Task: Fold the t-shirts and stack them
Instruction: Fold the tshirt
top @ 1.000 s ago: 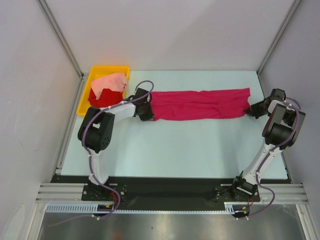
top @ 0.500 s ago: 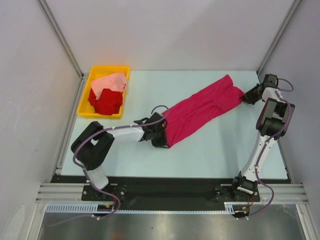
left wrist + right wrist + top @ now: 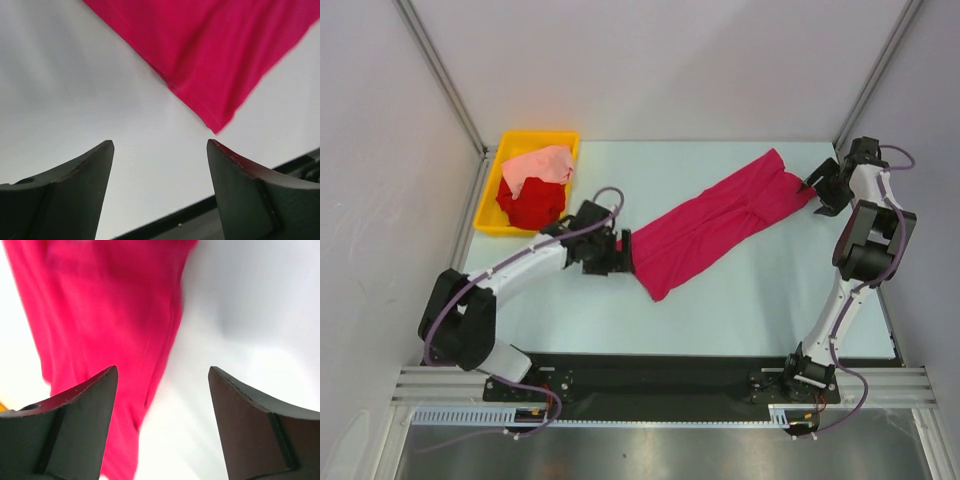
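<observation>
From above: the magenta-crimson cloth t-shirt [image 3: 715, 225] lies slantwise on the pale counter [image 3: 770, 290], left claw [image 3: 623, 248] and right claw [image 3: 817, 190] at its ends. Left wrist — jaws apart, empty, shirt corner ahead. Right wrist — jaws apart, seemingly clear of blurred cloth.

Red shirt [image 3: 529, 208] — partly beneath the pink shirt [image 3: 542, 165]

Magenta-crimson t-shirt [image 3: 715, 225], red t-shirt [image 3: 530, 207], salmon-pink t-shirt [image 3: 542, 165], yellow bin [image 3: 538, 136].

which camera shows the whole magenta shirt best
The top external view: the magenta shirt lies there whole, a diagonal strip. The left wrist view catches only one corner, the right wrist view only a blurred end.
</observation>
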Available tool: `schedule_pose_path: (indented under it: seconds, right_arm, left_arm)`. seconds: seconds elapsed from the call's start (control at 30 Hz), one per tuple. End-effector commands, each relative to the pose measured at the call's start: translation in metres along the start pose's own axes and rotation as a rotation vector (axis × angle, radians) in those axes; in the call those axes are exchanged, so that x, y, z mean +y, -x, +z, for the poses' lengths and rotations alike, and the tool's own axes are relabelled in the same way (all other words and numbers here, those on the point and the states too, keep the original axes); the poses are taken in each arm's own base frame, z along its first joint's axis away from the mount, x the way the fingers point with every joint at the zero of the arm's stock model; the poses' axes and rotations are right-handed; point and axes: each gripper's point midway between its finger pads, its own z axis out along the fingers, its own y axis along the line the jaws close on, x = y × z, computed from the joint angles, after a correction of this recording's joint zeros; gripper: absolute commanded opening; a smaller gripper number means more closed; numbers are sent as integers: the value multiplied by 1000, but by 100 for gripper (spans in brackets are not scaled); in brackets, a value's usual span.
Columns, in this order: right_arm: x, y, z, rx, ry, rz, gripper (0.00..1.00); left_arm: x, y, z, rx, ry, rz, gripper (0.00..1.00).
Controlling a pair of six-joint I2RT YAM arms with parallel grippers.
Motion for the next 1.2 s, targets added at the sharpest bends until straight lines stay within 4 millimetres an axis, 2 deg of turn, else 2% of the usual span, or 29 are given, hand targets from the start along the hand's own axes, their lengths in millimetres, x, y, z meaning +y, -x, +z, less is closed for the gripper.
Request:
schedule_pose_path:
  seconds: [0.0,0.03,0.07,0.1,0.17,0.2,0.27,0.3,0.47,0.53,0.67,0.73,0.93,1.03,1.07,1.13,1.17]
  right_arm:
    - [24,-15,-52,-23,42,-71,79]
    - [26,-20,-55,-19,43,-79,80]
    - [24,-29,-54,3,49,-87,80]
    - [26,-31,-58,5,57,-94,80]
    - [24,-38,-59,33,63,-93,81]
    - [23,-40,-58,41,63,-99,81]
    - [23,-43,-58,50,63,-96,81]
    - [24,-42,-58,49,71,-97,81]
    - [28,-41,-52,58,95,-100,81]
    - [25,-41,-46,71,90,-100,81]
    - [21,-40,-38,79,88,-89,81]
    - [20,-38,-36,74,89,-80,81]
    - [12,-26,-23,50,74,-45,81]
    - [5,-17,-12,37,67,-14,78]
    - [6,-12,-11,27,73,-7,77]
    - [4,-6,-2,16,80,1,73]
    - [3,-5,0,11,83,-1,71]
  left_arm:
    - [20,59,-4,-93,-28,112,80]
    - [30,75,-3,-119,-26,87,80]
    - [35,83,1,-118,-19,87,79]
    - [36,101,8,-125,-14,108,79]
    - [40,112,16,-98,-6,123,77]
    - [41,125,26,-93,0,151,75]
    - [43,133,33,-82,3,180,73]
    - [44,138,42,-67,-5,186,70]
    - [55,142,67,-9,16,221,69]
    - [58,137,77,22,9,229,69]
    - [54,127,86,57,-37,216,58]
    - [52,124,84,51,-54,211,55]
    - [39,98,85,89,-137,171,43]
    - [38,87,88,112,-151,130,22]
    - [42,82,90,124,-140,117,11]
    - [49,77,89,131,-98,107,0]
    - [53,72,89,140,-80,102,0]
